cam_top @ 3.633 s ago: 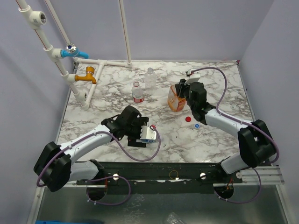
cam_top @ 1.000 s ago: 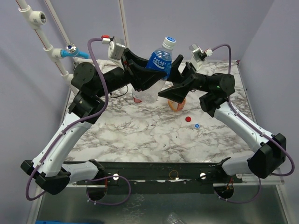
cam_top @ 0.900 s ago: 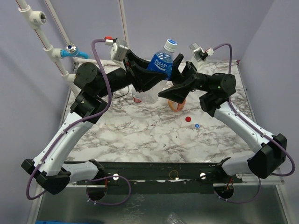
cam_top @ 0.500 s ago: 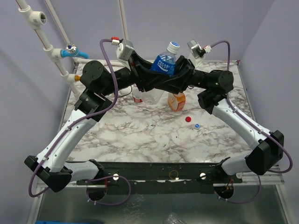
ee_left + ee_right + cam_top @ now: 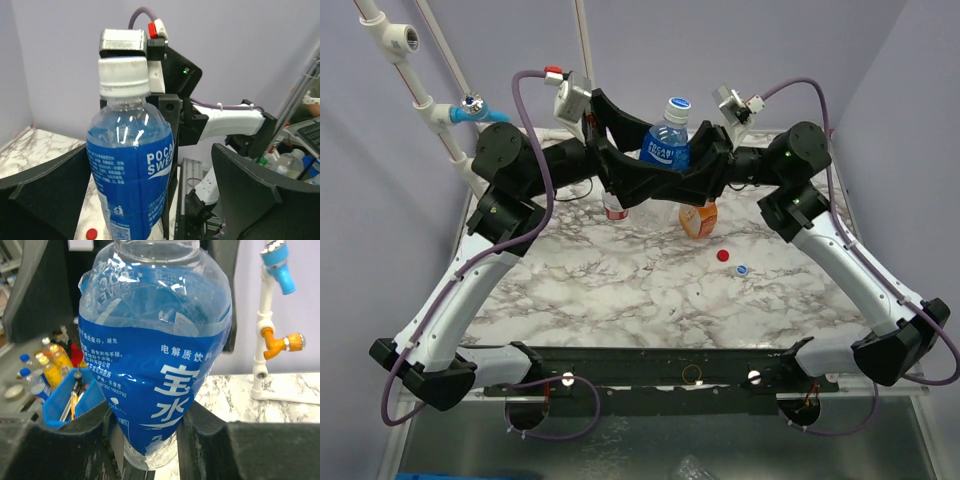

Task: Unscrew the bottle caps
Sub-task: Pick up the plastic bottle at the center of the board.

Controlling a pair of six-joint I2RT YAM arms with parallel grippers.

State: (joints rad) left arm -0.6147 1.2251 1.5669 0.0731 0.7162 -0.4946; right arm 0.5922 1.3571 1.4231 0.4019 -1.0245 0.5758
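Note:
The blue-labelled bottle (image 5: 665,150) hangs upright high above the table, its blue-and-white cap (image 5: 678,104) on. My right gripper (image 5: 692,175) is shut on its lower body; in the right wrist view the bottle (image 5: 155,350) is pinched and dented between the fingers (image 5: 240,450). My left gripper (image 5: 638,170) stands open around it; in the left wrist view both fingers (image 5: 250,200) stand clear of the bottle (image 5: 131,170) and its cap (image 5: 124,76). A loose red cap (image 5: 723,255) and a blue-and-white cap (image 5: 742,269) lie on the table.
A squat orange bottle (image 5: 700,218) and a red-labelled bottle (image 5: 613,207) stand on the marble table (image 5: 620,290) below the grippers, partly hidden. White pipes with a blue tap (image 5: 480,113) run along the left; a white pole (image 5: 585,60) rises at the back.
My right gripper has closed in and shut on the bottle's lower body. My left gripper has let go and opened wide. The bottle has sunk slightly.

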